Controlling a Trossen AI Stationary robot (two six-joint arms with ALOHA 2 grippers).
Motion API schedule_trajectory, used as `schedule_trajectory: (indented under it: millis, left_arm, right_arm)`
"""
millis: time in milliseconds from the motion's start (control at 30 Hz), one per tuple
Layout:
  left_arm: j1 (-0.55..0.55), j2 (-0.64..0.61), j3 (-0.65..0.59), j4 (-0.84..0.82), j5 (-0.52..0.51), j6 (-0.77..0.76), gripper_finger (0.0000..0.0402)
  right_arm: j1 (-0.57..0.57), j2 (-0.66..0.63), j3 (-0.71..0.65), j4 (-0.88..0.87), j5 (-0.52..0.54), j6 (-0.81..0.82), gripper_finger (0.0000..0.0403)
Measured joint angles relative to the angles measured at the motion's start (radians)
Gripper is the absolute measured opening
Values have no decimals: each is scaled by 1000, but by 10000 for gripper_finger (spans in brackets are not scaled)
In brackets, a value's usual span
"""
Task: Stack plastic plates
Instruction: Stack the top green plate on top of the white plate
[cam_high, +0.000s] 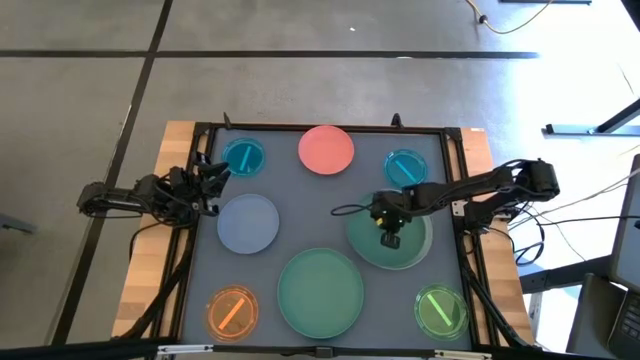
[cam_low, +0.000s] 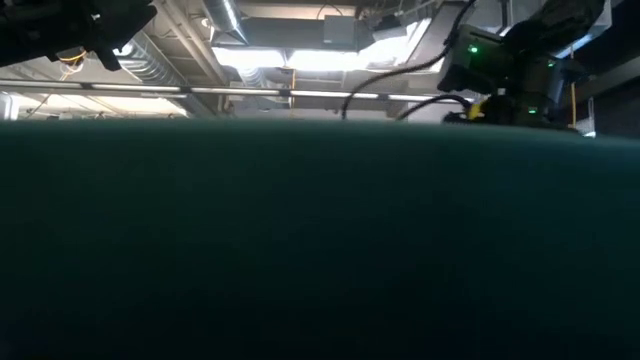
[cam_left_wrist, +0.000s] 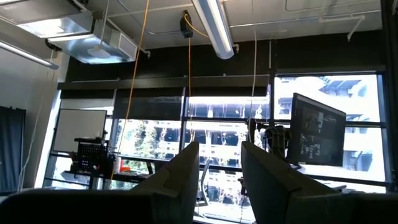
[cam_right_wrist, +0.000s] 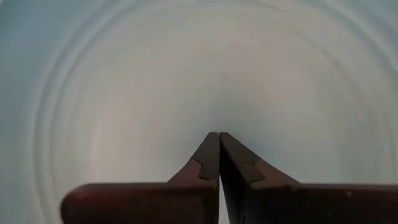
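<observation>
Grey mat on the table (cam_high: 200, 330) carries the plates laid flat and apart: two teal small plates at the far edge, one left (cam_high: 243, 157) and one right (cam_high: 405, 167), with a pink plate (cam_high: 326, 149) between them; a grey-blue plate (cam_high: 248, 222) at mid left; a large green plate (cam_high: 320, 292) at the near centre; an orange small plate (cam_high: 232, 311) at the near left corner; a lime small plate (cam_high: 441, 311) at the near right corner. At mid right a green large plate lies on a paler plate whose rim (cam_high: 352, 232) shows on its right. Right tool (cam_high: 390, 239) is over this green plate, pointing down at it; in the right wrist view its fingers (cam_right_wrist: 205, 165) are pressed together with nothing between them, the plate surface (cam_right_wrist: 155, 93) filling the background. Left tool (cam_high: 222, 172) sits at the table's left edge beside the left teal plate; left wrist view shows its fingers (cam_left_wrist: 180, 177) spread apart, holding nothing and pointing into the room. Low view is mostly blocked by a dark green surface close to the lens
</observation>
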Motion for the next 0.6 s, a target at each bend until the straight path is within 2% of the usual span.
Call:
schedule_trajectory:
  millis: [100,267,400,600]
  left_arm:
    - [0,0,0,0,0,0,112]
    - [0,0,0,0,-1,0,112]
    - [0,0,0,0,-1,0,112]
    - [0,0,0,0,-3,1,112]
  right_arm:
    - [-8,9,-2,24,25,-19,1]
    - [-54,78,2,114,9,-43,1]
    - [-83,124,2,245,-2,-59,1]
    - [-117,131,-1,358,-11,-97,1]
